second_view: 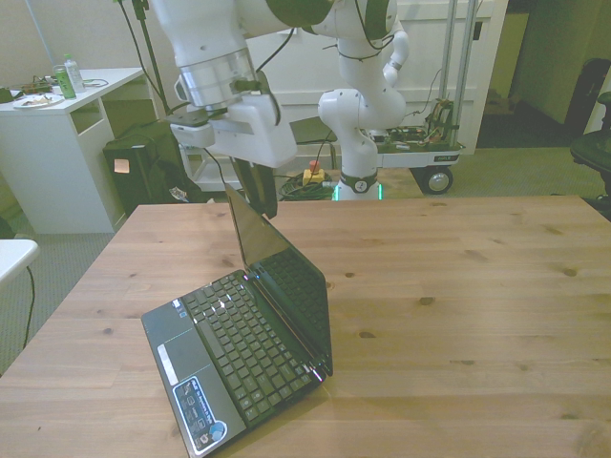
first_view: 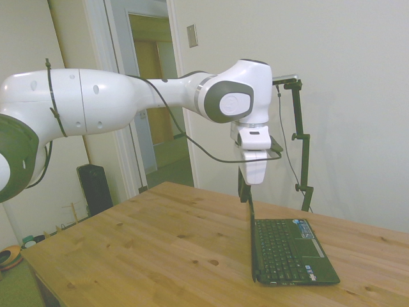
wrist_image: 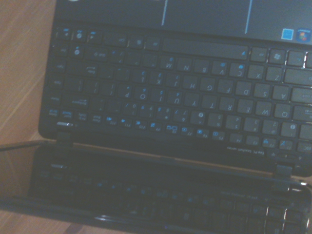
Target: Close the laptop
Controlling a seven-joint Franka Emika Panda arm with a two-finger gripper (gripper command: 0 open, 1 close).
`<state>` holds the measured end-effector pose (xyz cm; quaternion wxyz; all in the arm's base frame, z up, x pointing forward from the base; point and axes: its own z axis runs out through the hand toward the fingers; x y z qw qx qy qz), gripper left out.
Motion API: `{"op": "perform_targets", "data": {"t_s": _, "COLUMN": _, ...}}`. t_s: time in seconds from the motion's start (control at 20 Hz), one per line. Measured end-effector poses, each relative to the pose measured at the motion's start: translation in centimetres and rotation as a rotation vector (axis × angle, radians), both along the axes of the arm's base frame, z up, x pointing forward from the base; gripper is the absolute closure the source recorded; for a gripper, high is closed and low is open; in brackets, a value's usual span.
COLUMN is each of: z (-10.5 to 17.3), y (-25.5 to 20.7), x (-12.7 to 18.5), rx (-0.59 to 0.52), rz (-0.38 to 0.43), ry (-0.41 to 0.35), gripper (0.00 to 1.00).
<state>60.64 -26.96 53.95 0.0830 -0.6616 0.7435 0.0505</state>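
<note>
I see the laptop (first_view: 291,246) open on the wooden table (first_view: 160,243), its screen standing near upright, keyboard (wrist_image: 175,92) and stickers facing the front view's left; my pincer (first_view: 245,192) sits at the lid's top edge, behind it; whether its fingers are apart or together I cannot tell; the wrist view shows keys mirrored in the glossy screen.
</note>
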Motion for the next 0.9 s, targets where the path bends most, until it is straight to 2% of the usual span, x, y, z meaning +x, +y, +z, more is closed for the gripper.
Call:
{"op": "perform_targets", "data": {"t_s": 0.45, "z": -0.6, "y": -8.4, "x": -1.6, "rx": 0.047, "rz": -0.107, "ry": 0.003, "gripper": 1.0}}
{"op": "perform_targets", "data": {"t_s": 0.65, "z": -3.0, "y": -12.4, "x": -1.4, "rx": 0.059, "rz": -0.144, "ry": 0.022, "gripper": 1.0}}
{"op": "perform_targets", "data": {"t_s": 0.9, "z": -6.5, "y": -12.6, "x": 1.7, "rx": 0.059, "rz": -0.113, "ry": 0.036, "gripper": 1.0}}
